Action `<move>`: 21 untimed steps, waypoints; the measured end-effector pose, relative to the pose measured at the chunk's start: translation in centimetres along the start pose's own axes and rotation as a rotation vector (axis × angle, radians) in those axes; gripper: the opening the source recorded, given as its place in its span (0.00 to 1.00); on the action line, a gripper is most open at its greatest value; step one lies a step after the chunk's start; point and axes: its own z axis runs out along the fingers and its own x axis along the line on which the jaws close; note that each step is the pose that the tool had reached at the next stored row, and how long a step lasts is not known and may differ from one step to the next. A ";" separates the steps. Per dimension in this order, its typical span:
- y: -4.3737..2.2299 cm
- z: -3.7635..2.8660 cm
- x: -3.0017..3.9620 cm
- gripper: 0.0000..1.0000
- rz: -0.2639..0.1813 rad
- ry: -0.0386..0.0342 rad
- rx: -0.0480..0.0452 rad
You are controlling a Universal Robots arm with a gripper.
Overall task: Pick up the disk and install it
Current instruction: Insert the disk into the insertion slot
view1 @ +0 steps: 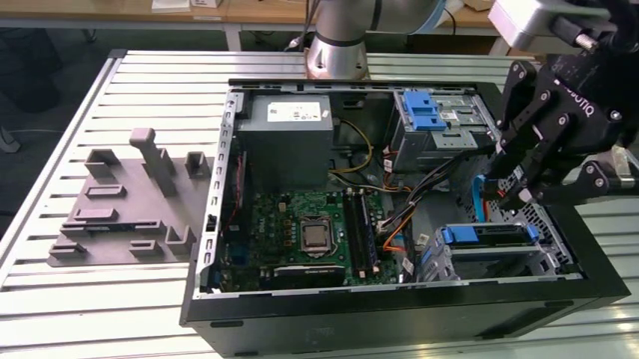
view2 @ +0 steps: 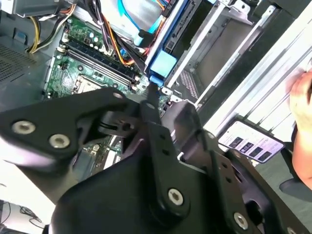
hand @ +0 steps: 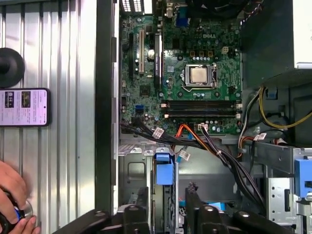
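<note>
The disk (view1: 478,200) sits edge-on, its blue carrier showing in a silver drive bay on the open computer case's right side. My black gripper (view1: 502,193) is open and clear of it, coming in from the exterior view's right. In the first wrist view the disk's blue carrier end (hand: 165,174) sticks out between the two black fingers (hand: 142,209), in a silver drive bay (hand: 136,170). The second wrist view shows the carrier's blue tip (view2: 162,65) just past the fingertips (view2: 151,95).
The open case holds a green motherboard (view1: 310,232), a grey box (view1: 289,131), a silver cage with a blue latch (view1: 435,120) and loose cables (hand: 204,141). A grey fixture block (view1: 125,202) lies on the slatted table. A phone (hand: 24,107) and a person's hand (hand: 12,204) are beside the case.
</note>
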 end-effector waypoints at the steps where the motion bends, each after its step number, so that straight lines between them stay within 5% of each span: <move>1: -0.01 0.19 0.00 0.42 0.000 -0.0001 0.0000; 9: -0.17 1.63 0.02 0.11 0.000 -0.0001 -0.0001; 21: -0.28 2.15 0.03 0.11 0.000 -0.0001 0.0009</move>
